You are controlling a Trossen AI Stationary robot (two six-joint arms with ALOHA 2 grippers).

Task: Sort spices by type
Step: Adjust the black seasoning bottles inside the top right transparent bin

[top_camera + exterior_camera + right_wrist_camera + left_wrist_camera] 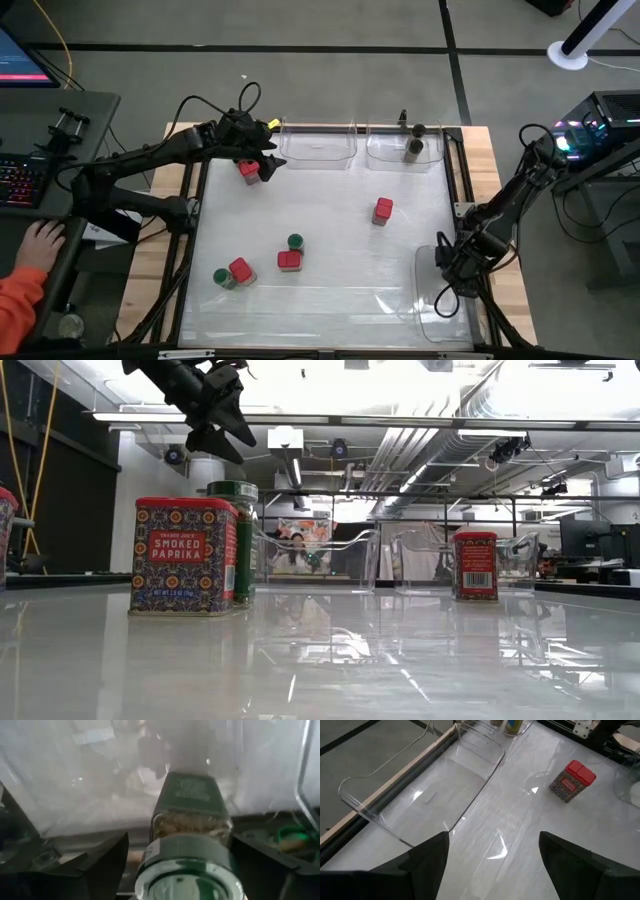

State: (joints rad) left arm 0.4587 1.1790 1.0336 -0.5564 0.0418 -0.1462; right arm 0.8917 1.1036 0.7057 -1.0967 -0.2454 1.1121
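Sorting looks partly done from where I stand. Two dark-capped jars (414, 146) already sit together in the back-right bin (385, 152), which suggests each clear bin is meant for one kind.

The right claw (447, 268) hangs over the bin at the right edge (428, 318) of the bench (340, 305). Its wrist camera shows a green-capped jar (190, 845) right under it, cap towards the lens. That bin seems to be the home for green caps. The claw is loose around the jar, not gripping it; the view there is murky through the plastic.

The left claw (262, 160) is at the back-left, spread wide with nothing between its fingers (425, 865). It is beside the empty back-left bin (318, 148) and just next to a red-capped jar (249, 170). My guess is that this bin is for the red caps.

Loose on the bench are a lone red-capped tin (383, 210) right of centre and a red tin (289, 261) touching a green jar (295, 242) near the middle. Another red and green pair (232, 275) sits at the front-left. The mixed pairs stand tight together, so each pick will probably need care not to knock the neighbour.

A person's hand (40, 245) rests off the bench at the left.
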